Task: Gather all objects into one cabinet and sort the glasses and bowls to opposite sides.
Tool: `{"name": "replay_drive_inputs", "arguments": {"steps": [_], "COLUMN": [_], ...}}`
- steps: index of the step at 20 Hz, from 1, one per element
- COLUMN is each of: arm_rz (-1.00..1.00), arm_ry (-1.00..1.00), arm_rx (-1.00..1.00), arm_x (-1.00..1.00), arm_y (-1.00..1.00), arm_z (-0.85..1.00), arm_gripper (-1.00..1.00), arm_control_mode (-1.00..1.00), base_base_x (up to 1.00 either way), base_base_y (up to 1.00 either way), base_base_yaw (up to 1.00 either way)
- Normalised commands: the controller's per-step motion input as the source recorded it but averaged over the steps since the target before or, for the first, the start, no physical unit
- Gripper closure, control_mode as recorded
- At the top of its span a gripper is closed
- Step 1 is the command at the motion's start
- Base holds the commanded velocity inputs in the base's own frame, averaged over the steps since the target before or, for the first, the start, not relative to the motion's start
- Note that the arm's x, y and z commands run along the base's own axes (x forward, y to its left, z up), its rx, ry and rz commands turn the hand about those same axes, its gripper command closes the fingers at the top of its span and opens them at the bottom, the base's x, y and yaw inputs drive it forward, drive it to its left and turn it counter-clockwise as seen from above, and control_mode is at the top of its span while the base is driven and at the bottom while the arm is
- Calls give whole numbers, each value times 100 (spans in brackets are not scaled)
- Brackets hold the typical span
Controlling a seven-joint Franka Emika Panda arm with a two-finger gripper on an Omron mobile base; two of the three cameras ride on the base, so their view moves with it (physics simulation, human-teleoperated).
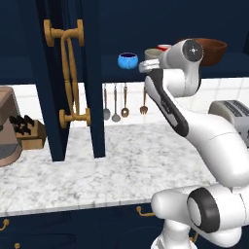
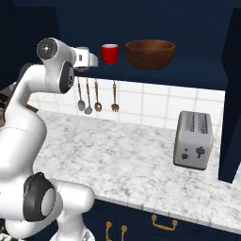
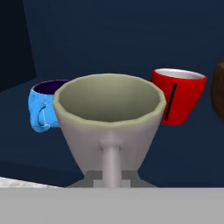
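My gripper (image 3: pixel 112 180) is shut on the handle of the grey-beige cup (image 3: pixel 109 114), which stands upright right in front of the hand. It is at shelf height in the open navy cabinet (image 1: pixel 73 78). Behind the cup, the small blue cup (image 3: pixel 41 107) sits to one side and the red cup (image 3: pixel 179 100) to the other, with the wooden bowl's edge (image 3: pixel 218 89) beyond. From the left base view the order is blue cup (image 1: pixel 128 60), grey-beige cup (image 1: pixel 152 52), red cup (image 1: pixel 164 47), wooden bowl (image 1: pixel 211 51). The right base view shows the red cup (image 2: pixel 109 53) and wooden bowl (image 2: pixel 150 53) beside my gripper (image 2: pixel 92 59).
The cabinet's open doors with brass handles (image 1: pixel 68 73) hang left of the arm. Utensils (image 1: pixel 115 102) hang on the tiled wall below the shelf. A toaster (image 2: pixel 193 140) stands on the marble counter (image 1: pixel 121 165); a knife block (image 1: pixel 26 132) is at the far left.
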Motion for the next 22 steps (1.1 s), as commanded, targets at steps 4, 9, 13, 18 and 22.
{"name": "replay_drive_inputs", "arguments": {"steps": [4,9,13,18,22], "arm_rz": [0,1,2,4,4], "arm_ry": [0,0,0,0,0], "arm_rx": [0,0,0,0,0], "arm_x": [48,35,36,24,21], "arm_y": [0,3,9,19,14], "arm_z": [0,-1,0,-4,-6], "arm_gripper": [100,100,100,100,-100], "arm_control_mode": [-100,-100,-100,-100,-100], "base_base_x": [0,0,0,0,0], "base_base_y": [0,0,0,0,0], "base_base_yaw": [0,0,0,0,0]}}
